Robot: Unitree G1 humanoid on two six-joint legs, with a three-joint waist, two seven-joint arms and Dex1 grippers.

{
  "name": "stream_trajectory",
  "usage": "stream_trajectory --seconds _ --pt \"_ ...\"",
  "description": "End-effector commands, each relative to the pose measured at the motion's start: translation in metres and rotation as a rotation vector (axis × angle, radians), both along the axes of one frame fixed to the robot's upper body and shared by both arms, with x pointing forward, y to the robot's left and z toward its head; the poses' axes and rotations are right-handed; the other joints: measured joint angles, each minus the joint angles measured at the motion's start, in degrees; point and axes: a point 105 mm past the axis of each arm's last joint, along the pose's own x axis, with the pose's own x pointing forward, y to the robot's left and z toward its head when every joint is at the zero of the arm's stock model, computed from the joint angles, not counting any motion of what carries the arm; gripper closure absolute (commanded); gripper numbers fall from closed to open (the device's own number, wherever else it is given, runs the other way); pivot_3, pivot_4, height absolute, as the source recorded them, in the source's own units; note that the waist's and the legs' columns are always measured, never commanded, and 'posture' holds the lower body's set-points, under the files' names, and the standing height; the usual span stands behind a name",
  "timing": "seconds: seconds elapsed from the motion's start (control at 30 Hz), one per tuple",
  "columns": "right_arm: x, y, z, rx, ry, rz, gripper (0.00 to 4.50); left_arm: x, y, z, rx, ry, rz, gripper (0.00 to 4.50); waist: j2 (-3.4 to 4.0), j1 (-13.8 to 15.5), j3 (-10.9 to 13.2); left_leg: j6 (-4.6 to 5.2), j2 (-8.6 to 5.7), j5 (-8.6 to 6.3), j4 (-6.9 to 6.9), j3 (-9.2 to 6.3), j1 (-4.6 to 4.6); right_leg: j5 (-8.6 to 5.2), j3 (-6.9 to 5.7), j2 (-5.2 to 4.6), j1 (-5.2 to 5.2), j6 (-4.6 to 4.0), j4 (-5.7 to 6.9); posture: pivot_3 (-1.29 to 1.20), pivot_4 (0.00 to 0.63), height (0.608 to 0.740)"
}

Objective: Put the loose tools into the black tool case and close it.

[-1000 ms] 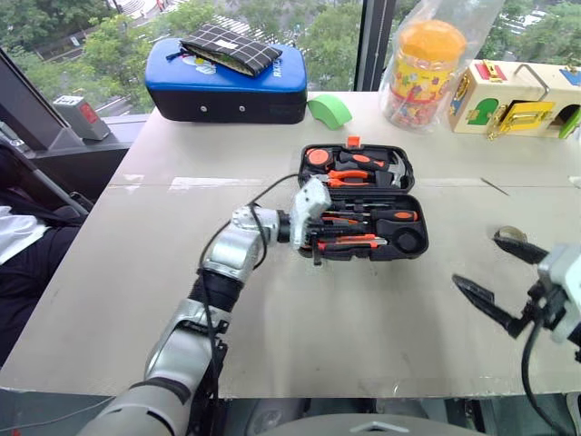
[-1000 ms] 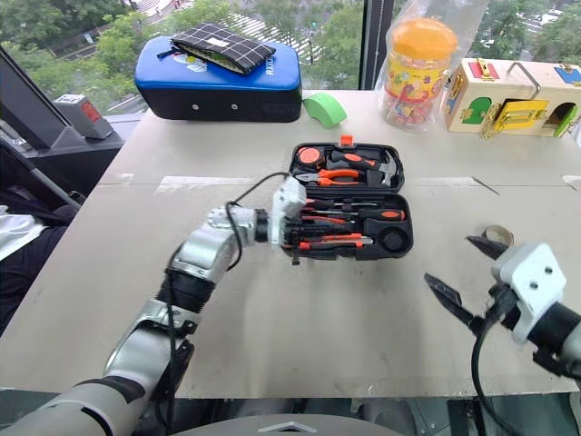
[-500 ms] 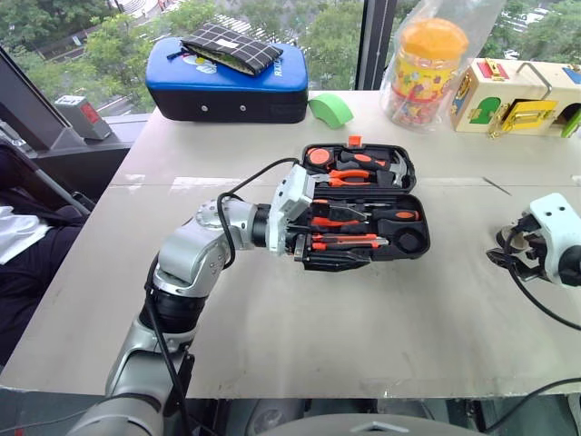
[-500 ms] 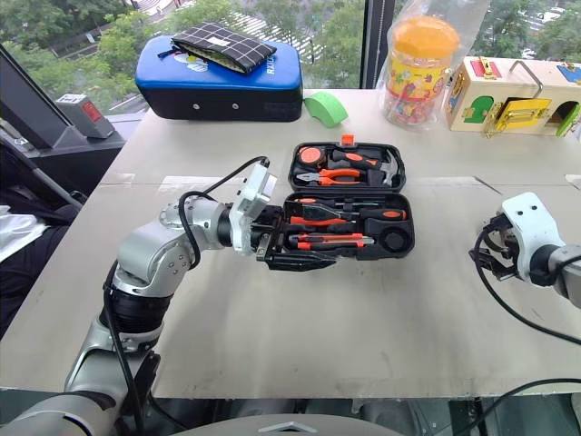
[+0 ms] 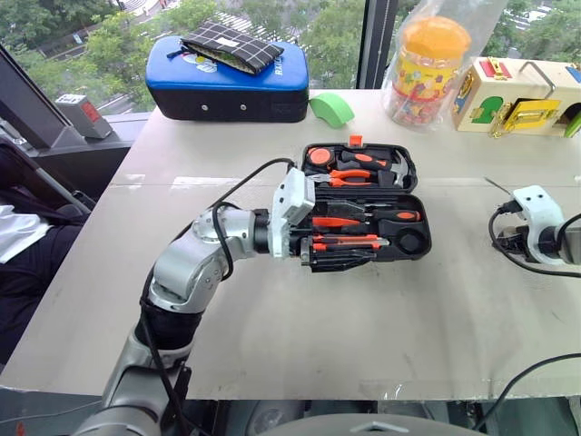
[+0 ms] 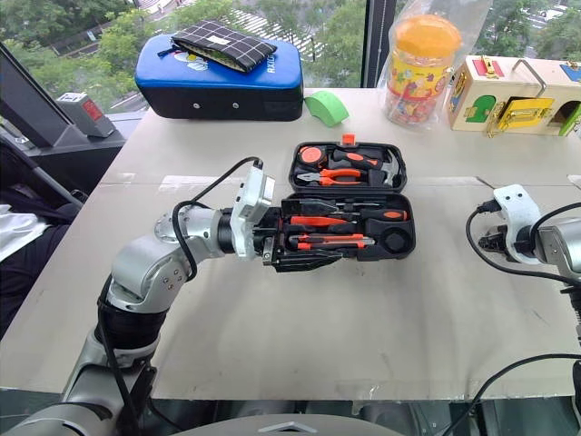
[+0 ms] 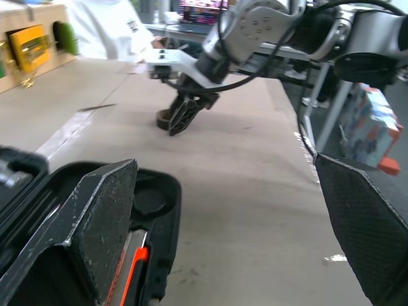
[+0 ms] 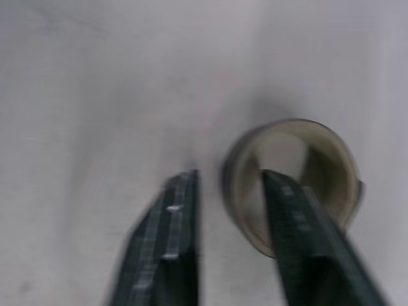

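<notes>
The right end effector (image 8: 226, 220) has swung down, open astride a tape ring's (image 8: 290, 182) wall, not yet gripping; left end effector (image 7: 242, 223) gapes level.

A pale grey table (image 5: 300, 318) is carrying everything here, with a seam running across it. Toward the middle the black tool case (image 5: 367, 216) is lying open, its two halves flat on the top and orange-handled tools sitting in its recesses. At the far left edge a blue-topped padded case (image 5: 227, 89) is resting, with a checked pouch (image 5: 231, 50) lying on it. Just beside that a green arch-shaped block is sitting. Further right a clear jar with an orange lid (image 5: 425, 74) is standing, and next to it a wooden latch box (image 5: 517, 98). Near the right edge a small tape ring (image 8: 293, 178) is lying flat on the bare surface.
</notes>
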Motion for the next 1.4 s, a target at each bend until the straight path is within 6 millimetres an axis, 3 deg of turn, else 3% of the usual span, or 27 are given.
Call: stream_trajectory --seconds 0.03,0.13,0.33,0.43,0.53,0.77,0.93,1.23,1.33,1.4 --pt "0.005 0.006 0.018 -0.007 -0.076 0.065 4.48 -0.006 0.002 0.011 -0.03 -0.059 0.008 0.0 0.0 0.0 0.0 0.0 -0.01 0.0 0.01 0.01 0.01 0.0 0.01 0.0 0.0 0.0 0.0 0.0 0.15 0.74" --pt "0.0 0.036 0.038 0.063 -0.153 0.229 4.48 -0.005 0.006 0.006 -0.008 -0.066 0.023 0.0 0.04 0.0 0.0 0.0 0.0 0.0 0.0 0.01 0.0 0.0 0.0 0.0 -0.01 0.0 0.01 0.0 0.15 0.74" --pt "-0.032 0.15 0.076 0.158 -0.268 0.664 4.48 -0.005 0.027 -0.002 0.029 -0.031 0.087 0.0 0.13 -1.2 0.1 0.0 0.11 -0.01 -0.11 -0.02 0.04 0.0 0.03 -0.02 -0.05 0.0 0.0 0.0 0.15 0.74" --pt "-0.037 0.174 0.074 0.153 -0.249 0.734 4.48 -0.005 0.038 -0.005 0.056 -0.023 0.132 0.0 0.1 -1.3 0.1 0.12 0.1 -0.08 -0.15 -0.06 0.09 0.0 0.01 -0.03 -0.05 0.0 0.04 0.0 0.15 0.74" --pt "-0.033 0.179 0.063 0.126 -0.203 0.718 4.48 -0.008 0.042 -0.003 0.06 -0.024 0.147 0.0 0.06 -0.4 0.1 0.11 0.0 -0.07 -0.13 -0.16 0.03 0.0 -0.13 -0.04 -0.04 0.0 -0.01 0.0 0.15 0.74" --pt "-0.025 0.163 0.036 0.054 -0.08 0.666 4.48 -0.015 0.043 -0.002 0.075 -0.033 0.17 0.0 0.06 0.0 0.1 -0.01 -0.01 0.0 -0.17 -0.14 -0.07 0.0 -0.07 -0.15 -0.08 -0.01 -0.19 0.0 0.15 0.74" --pt "-0.022 0.162 0.022 0.093 -0.01 0.654 4.48 -0.018 0.041 0.001 0.064 -0.037 0.197 0.0 0.05 -0.1 0.1 -0.02 0.06 0.0 -0.29 -0.13 -0.01 0.01 -0.05 -0.16 -0.09 -0.02 -0.19 0.0 0.15 0.74" --pt "-0.023 0.172 0.023 0.164 0.015 0.693 4.48 -0.015 0.047 0.001 0.062 -0.028 0.25 0.0 0.03 0.0 0.1 -0.02 0.04 0.0 -0.31 -0.11 0.01 0.01 -0.05 -0.1 -0.08 -0.02 -0.2 0.0 0.15 0.74" --pt "-0.023 0.171 0.022 0.159 0.017 0.7 3.55 -0.014 0.047 0.001 0.057 -0.025 0.257 0.0 0.03 -0.1 0.1 -0.02 0.04 0.0 -0.38 -0.11 0.01 0.01 -0.04 -0.12 -0.09 -0.02 -0.27 0.0 0.15 0.74" --pt "-0.023 0.169 0.026 0.15 0.003 0.705 2.62 -0.011 0.049 0.0 0.052 -0.014 0.279 0.0 0.03 -0.3 0.1 -0.03 0.05 0.0 -0.43 -0.1 0.02 0.01 -0.02 -0.12 -0.09 -0.02 -0.31 0.0 0.15 0.74"
